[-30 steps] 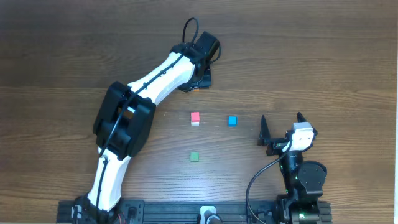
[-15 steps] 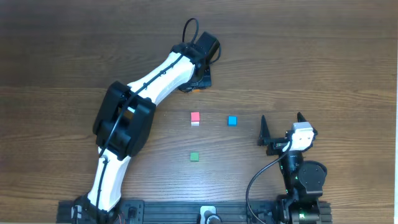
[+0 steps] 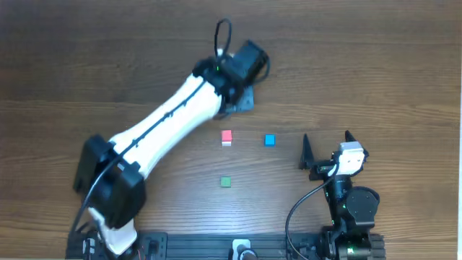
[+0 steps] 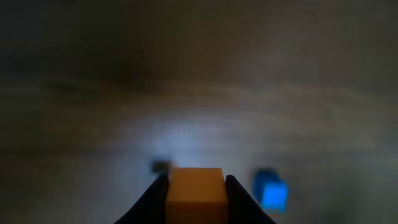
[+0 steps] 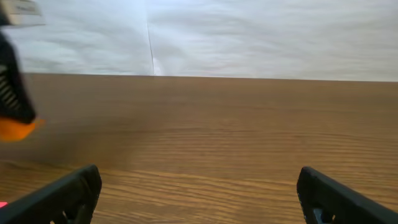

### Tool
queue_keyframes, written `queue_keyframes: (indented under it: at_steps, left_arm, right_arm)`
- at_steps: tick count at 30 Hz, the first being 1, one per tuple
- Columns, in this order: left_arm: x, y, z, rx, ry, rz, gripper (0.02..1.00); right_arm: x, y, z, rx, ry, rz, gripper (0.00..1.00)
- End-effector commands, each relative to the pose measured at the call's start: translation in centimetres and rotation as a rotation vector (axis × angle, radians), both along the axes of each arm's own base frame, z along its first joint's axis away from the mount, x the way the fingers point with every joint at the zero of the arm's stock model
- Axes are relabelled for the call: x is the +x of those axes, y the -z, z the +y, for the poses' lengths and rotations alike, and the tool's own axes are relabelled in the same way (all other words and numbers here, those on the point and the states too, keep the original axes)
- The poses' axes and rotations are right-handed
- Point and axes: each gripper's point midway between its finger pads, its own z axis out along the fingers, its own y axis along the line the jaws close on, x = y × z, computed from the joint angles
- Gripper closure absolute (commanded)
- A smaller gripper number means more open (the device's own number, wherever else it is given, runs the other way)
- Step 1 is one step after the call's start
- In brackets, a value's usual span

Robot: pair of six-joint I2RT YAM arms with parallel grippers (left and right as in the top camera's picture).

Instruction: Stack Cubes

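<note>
My left gripper [image 4: 196,194] is shut on an orange cube [image 4: 195,186], held above the table. Below it, in the left wrist view, a blue cube [image 4: 272,191] lies off to one side. From above, the left gripper [image 3: 243,101] hangs beyond a pink cube [image 3: 227,135] that sits on a white cube. The blue cube [image 3: 269,140] lies just right of that pair, and a green cube [image 3: 225,183] sits nearer the arm bases. My right gripper [image 3: 326,146] stands open and empty at the right, apart from all cubes. The right wrist view catches the orange cube [image 5: 13,129] at its edge.
The wooden table [image 3: 375,65] has free room at the far side and on both flanks. The left arm's white link [image 3: 166,123] slants across the left middle. A pale wall [image 5: 261,37] stands behind the table's far edge.
The left arm has stretched out, its elbow dropping toward the lower left. Its gripper has shifted slightly right with the orange cube. The right arm has not moved.
</note>
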Motion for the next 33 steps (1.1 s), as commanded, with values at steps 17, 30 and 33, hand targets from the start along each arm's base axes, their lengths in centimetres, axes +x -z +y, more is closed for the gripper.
queue_keyframes:
  at_steps: [17,30,33]
  left_arm:
    - [-5.1,3.6,2.1,0.088,-0.095,0.069,0.928]
    - [-4.2,4.8,2.7,0.113,-0.111,0.066,0.930]
    - [-4.2,4.9,2.6,0.115,-0.110,0.068,0.934]
  right_arm:
    - [0.0,0.2,0.2,-0.007,-0.012,0.000,0.007]
    - [0.0,0.2,0.2,-0.007,-0.012,0.000,0.007]
    - [0.0,0.2,0.2,-0.007,-0.012,0.000,0.007]
